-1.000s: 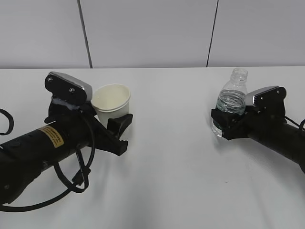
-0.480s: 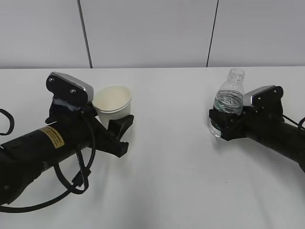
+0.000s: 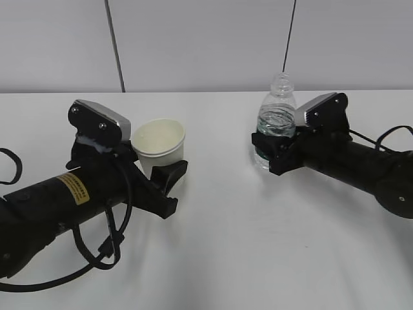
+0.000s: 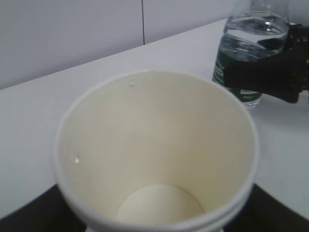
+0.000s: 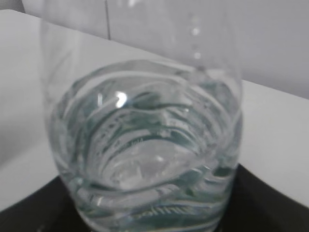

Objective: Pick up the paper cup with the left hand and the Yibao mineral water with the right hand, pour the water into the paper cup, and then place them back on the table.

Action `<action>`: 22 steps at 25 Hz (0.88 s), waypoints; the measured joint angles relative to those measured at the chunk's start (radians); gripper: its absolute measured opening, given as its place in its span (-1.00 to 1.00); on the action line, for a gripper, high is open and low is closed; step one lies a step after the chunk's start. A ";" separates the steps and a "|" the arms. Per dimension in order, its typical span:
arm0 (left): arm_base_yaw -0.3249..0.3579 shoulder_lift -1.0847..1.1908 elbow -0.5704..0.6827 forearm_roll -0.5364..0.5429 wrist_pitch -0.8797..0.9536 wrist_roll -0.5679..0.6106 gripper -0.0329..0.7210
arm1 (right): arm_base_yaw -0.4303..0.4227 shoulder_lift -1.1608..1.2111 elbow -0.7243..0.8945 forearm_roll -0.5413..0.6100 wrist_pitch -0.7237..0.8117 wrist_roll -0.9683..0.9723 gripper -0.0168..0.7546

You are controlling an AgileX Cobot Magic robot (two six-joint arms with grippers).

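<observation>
The cream-white paper cup (image 3: 159, 145) stands upright in my left gripper (image 3: 162, 169), which is shut on it; the arm carries a yellow sticker. In the left wrist view the cup (image 4: 154, 145) fills the frame and looks empty. My right gripper (image 3: 271, 150) is shut on the Yibao mineral water bottle (image 3: 276, 116), held upright and uncapped, right of the cup. The bottle also shows in the left wrist view (image 4: 251, 53) and fills the right wrist view (image 5: 145, 145), partly full of water. Whether cup and bottle rest on the white table (image 3: 258, 258) or hang just above it, I cannot tell.
A grey wall with dark vertical seams (image 3: 115, 45) rises behind the table's far edge. Black cables (image 3: 97, 248) loop under the left arm at the front left.
The right gripper has carried the bottle leftward toward the cup. The left gripper with the cup has shifted slightly right and down.
</observation>
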 joint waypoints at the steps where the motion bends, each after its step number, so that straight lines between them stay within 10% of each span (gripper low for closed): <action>1: 0.000 0.000 0.000 0.008 0.000 0.000 0.30 | 0.020 0.000 -0.017 0.000 0.013 0.002 0.26; 22: 0.000 0.000 0.000 0.063 0.051 0.000 0.30 | 0.222 0.000 -0.234 -0.023 0.177 -0.204 0.26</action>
